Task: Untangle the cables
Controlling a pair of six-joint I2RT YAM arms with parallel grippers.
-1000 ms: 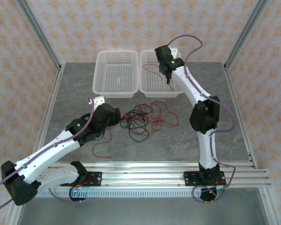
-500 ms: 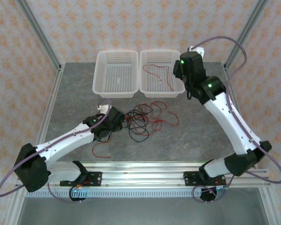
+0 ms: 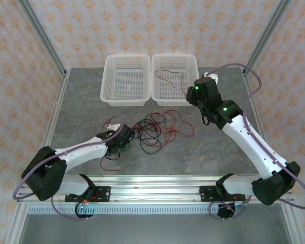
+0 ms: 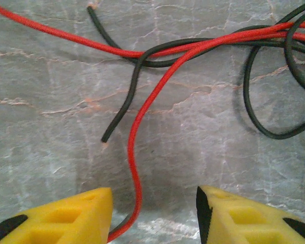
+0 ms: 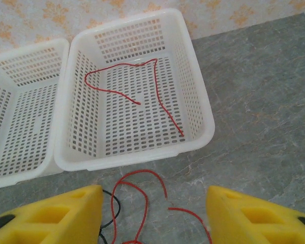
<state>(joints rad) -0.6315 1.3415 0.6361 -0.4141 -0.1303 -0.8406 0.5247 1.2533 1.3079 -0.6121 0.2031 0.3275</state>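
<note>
1. As we look down from the top camera, we find the table (image 3: 81,101) carrying the left basket (image 3: 126,84) and the right basket (image 3: 175,55) side by side at 12 o'clock. One red cable (image 3: 172,76) lies in the right one.
2. The left arm (image 3: 76,152) reaches in from 8 o'clock and the right arm (image 3: 249,140) from 4 o'clock.
3. The cables (image 3: 155,127), red and black, lie knotted at the table's middle, just short of the baskets. A loose red strand (image 3: 109,163) curls at 7 o'clock of the heap.
4. The left gripper (image 3: 127,136) sits low at 9 o'clock of the heap. In its wrist view we see its yellow fingers (image 4: 76,213) apart. A red wire (image 4: 134,127) runs between them, unpinched and close to the left-hand one; we cannot tell whether it touches. A black end (image 4: 123,109) lies beside it, toward 12 o'clock.
5. The right gripper (image 3: 193,96) hangs at 2 o'clock of the heap, by the right basket's near corner. In its wrist view the jaws stand apart, with red loops on the table seen between them.
</note>
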